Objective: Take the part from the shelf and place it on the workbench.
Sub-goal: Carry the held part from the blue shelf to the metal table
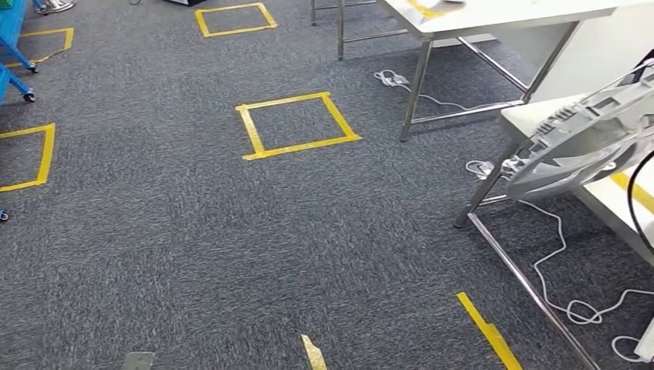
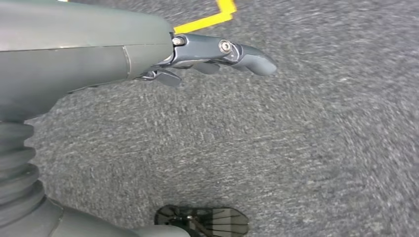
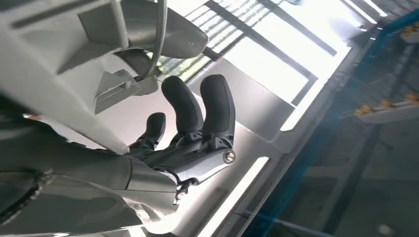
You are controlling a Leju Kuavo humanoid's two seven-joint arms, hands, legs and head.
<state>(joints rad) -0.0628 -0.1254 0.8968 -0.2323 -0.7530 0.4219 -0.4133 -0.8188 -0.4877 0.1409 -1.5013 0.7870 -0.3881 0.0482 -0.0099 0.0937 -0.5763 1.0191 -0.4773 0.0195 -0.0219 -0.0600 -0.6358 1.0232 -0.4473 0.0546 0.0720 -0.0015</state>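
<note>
Part [image 1: 574, 142] gripped in right hand [image 3: 190, 133] above workbench [image 1: 532, 116].

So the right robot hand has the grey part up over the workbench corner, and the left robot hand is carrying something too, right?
Not quite. The left robot hand carries nothing: the left wrist view shows its fingers loose above bare carpet. The rest holds: the right robot hand holds the grey part over the workbench corner.
</note>
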